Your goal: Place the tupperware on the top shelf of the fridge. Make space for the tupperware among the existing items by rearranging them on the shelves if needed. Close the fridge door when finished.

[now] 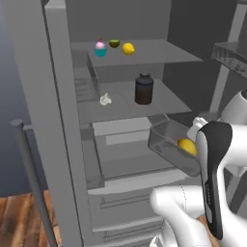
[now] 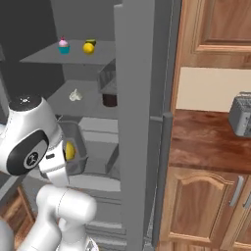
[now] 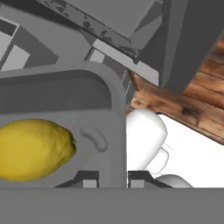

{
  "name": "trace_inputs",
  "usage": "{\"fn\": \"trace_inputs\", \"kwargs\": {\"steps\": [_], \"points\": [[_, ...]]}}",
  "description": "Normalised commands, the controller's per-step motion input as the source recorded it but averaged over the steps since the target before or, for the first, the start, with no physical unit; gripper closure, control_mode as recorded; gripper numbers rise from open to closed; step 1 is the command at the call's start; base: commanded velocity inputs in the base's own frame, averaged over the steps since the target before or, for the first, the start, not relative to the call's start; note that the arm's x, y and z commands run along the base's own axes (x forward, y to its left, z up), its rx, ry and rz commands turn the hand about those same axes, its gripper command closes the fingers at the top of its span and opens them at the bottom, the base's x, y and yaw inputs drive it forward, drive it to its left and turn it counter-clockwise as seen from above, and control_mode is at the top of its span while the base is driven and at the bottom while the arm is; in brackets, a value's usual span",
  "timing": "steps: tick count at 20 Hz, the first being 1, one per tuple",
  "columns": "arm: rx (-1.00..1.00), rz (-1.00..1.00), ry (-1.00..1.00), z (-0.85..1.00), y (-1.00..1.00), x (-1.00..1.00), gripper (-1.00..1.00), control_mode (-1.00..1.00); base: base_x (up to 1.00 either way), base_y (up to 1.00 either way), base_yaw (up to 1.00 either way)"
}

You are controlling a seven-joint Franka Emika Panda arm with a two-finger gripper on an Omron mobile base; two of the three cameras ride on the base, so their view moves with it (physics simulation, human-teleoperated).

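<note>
Grey fridge (image 1: 58,96) interior opens ahead of me, doors swung wide and wood floor showing below. My gripper (image 3: 112,178) has its two tips set close together on either side of the rim of the tupperware (image 3: 65,100), one tip inside the wall and one outside, so I take it as clamped on that rim, though the contact itself sits low and half hidden at the edge of the hand view. Inside the tub lies a yellow food piece (image 3: 33,148), right beside the pinched wall. From the left base view the tupperware (image 1: 171,144) hangs in the air in front of the lower shelves (image 1: 144,103), tilted, well below the top shelf (image 1: 159,50). On that top shelf stand the cupcake (image 1: 100,48), the halved fruit (image 1: 114,43) and the lemon (image 1: 128,48), near one another toward the left. One level down sits the dark jar (image 1: 144,89), with a small white lump (image 1: 105,99) to its left. Past the right door, the wooden counter (image 2: 206,142) carries a silver toaster (image 2: 241,115).
</note>
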Motion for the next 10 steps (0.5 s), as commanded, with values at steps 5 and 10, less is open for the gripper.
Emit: {"fn": "trace_inputs", "kwargs": {"steps": [5,10], "points": [[0.0,0.0,0.0,0.0,0.0,0.0,1.0,1.0,0.68,0.16,-0.29],[0.0,0.0,0.0,0.0,0.0,0.0,1.0,1.0,0.31,0.32,-0.17]]}}
